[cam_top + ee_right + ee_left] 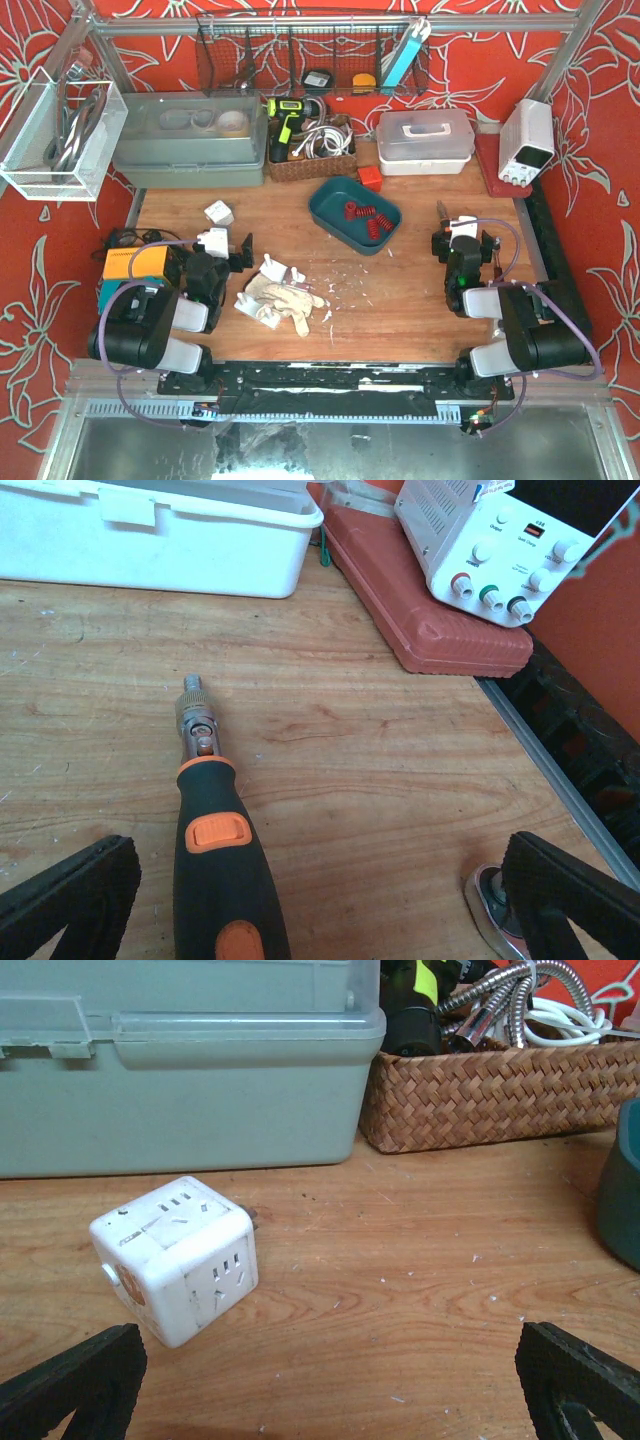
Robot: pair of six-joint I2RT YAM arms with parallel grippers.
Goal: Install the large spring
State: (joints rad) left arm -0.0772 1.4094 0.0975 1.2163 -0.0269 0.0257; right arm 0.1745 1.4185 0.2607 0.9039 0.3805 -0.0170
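Both arms sit low at the near edge of the counter (400, 300). The left claw (212, 250) is spread wide and empty; in its wrist view, the claw (325, 1390) shows only two dark fingertips at the bottom corners, with bare wood between them. Just ahead of it, toward the far left corner, a white socket cube (175, 1260) lies flat, turned at an angle. It sits short of the grey-green lidded bin (190, 1060) and the wicker basket (490, 1095) along the far edge.

The right claw (463, 238) is also spread wide and grips nothing. In its wrist view, a black-and-orange screwdriver (215, 840) lies on the wood between the open fingers of the claw (320, 900), its metal tip pointing toward the far edge. Beyond it are a white box (150, 530), a red case (430, 610) and a white power supply (490, 540) in the far right corner.

The red springs (365, 218) lie together in the teal tray (335, 195), in the middle of the counter toward the far edge and well apart from both claws. The pictures do not show which spring is the large one. A crumpled pair of white gloves (280, 295) lies toward the near edge, right of the left arm.
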